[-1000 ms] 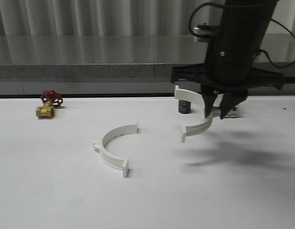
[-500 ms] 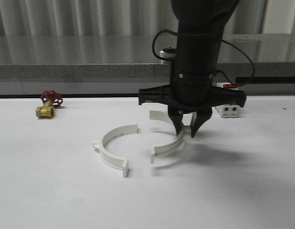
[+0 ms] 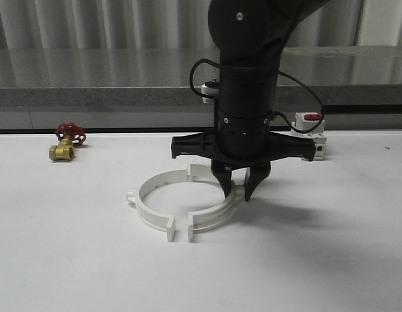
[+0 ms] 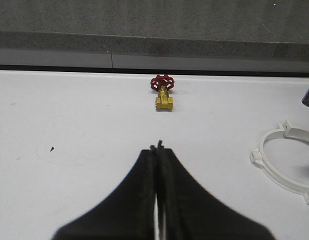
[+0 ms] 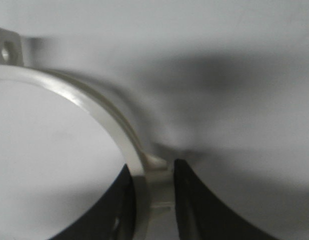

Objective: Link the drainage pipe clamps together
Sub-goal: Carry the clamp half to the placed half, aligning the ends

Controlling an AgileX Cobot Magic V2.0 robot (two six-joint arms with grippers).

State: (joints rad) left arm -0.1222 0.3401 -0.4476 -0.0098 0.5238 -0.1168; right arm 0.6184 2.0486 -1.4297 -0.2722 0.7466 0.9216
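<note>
Gripping the right half-ring [image 3: 214,211] at mid-arc, the right gripper [image 3: 237,192] had its fingers clamped on the band, low over the white table [image 3: 71,260]. That half faced the left half-ring [image 3: 151,205], their near flanges just apart. The left gripper [image 4: 157,150] sat fully closed and empty, pointing toward a brass valve [image 3: 66,143].

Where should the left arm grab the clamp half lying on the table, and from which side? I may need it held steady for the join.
Probably mid-arc on the left clamp half, beside its small outer tab, coming straight down. It lies flat, so its thin wall suits fingers straddling it inside and outside. That spot stays clear of the end flanges and the right gripper, which pinches the right clamp half.
</note>
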